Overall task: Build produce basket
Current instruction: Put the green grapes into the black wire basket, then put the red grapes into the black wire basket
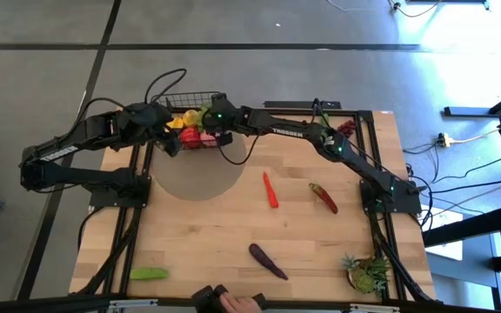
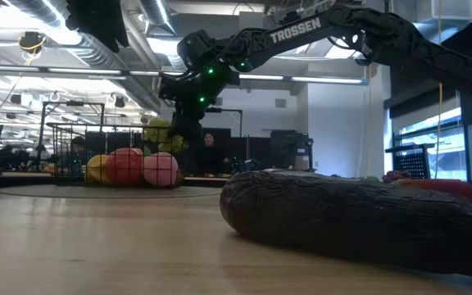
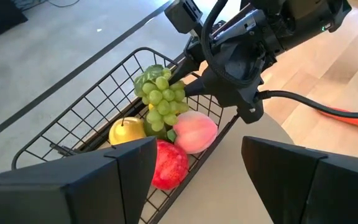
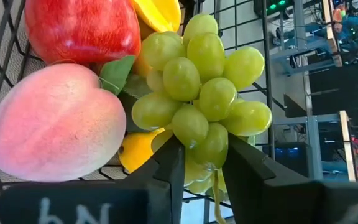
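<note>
Wooden table [image 1: 216, 235] carries the basket [image 3: 73, 118]; over it, the right end effector [image 4: 202, 163] grasps the grapes [image 4: 201, 81], the left end effector [image 3: 197, 180] released beside it. Opening early could snag them on its rim.

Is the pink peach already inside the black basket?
Yes, the pink peach sits inside the wire basket, next to the red apple and under the green grapes.

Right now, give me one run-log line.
right gripper: holding grapes over basket | left gripper: open beside basket | peach, apple inside
</note>
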### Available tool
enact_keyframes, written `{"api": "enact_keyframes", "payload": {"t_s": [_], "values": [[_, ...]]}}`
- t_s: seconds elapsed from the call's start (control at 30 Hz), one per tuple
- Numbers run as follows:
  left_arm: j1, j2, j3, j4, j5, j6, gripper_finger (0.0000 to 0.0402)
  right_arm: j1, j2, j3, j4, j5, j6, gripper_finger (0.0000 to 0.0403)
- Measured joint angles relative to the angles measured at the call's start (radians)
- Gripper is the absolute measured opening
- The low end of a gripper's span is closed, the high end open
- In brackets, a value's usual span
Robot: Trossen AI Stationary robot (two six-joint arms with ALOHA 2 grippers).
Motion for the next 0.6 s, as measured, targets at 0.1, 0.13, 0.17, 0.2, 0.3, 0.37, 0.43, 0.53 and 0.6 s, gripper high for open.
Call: {"api": "enact_keyframes", "payload": {"t_s": [0.1, 0.13, 0.17, 0.2, 0.3, 0.37, 0.43, 0.53, 0.6], "values": [[0.000, 0.000, 0.000, 0.000, 0.000, 0.000, 0.0225, -0.002, 0.000, 0.000, 0.001, -0.003, 0.023, 0.0098], [0.000, 0.000, 0.000, 0.000, 0.000, 0.000, 0.0225, -0.002, 0.000, 0.000, 0.001, -0.003, 0.025, 0.0103], [0.000, 0.000, 0.000, 0.000, 0.000, 0.000, 0.0225, -0.002, 0.000, 0.000, 0.000, -0.004, 0.025, 0.0108], [0.000, 0.000, 0.000, 0.000, 0.000, 0.000, 0.0225, -0.002, 0.000, 0.000, 0.001, -0.004, 0.025, 0.0114], [0.000, 0.000, 0.000, 0.000, 0.000, 0.000, 0.0225, -0.002, 0.000, 0.000, 0.006, -0.004, 0.042, 0.0129], [0.000, 0.000, 0.000, 0.000, 0.000, 0.000, 0.0225, -0.002, 0.000, 0.000, 0.006, 0.007, 0.043, 0.0136], [0.000, 0.000, 0.000, 0.000, 0.000, -0.003, 0.0225, -0.001, 0.000, 0.000, 0.006, 0.039, 0.033, 0.0139], [0.000, 0.000, 0.000, 0.000, 0.004, -0.004, 0.0225, 0.003, -0.002, 0.000, 0.007, 0.083, -0.012, 0.0141], [0.000, 0.000, 0.000, 0.000, 0.015, -0.005, 0.0225, 0.010, -0.002, 0.014, -0.004, 0.120, -0.011, 0.0141]]}}
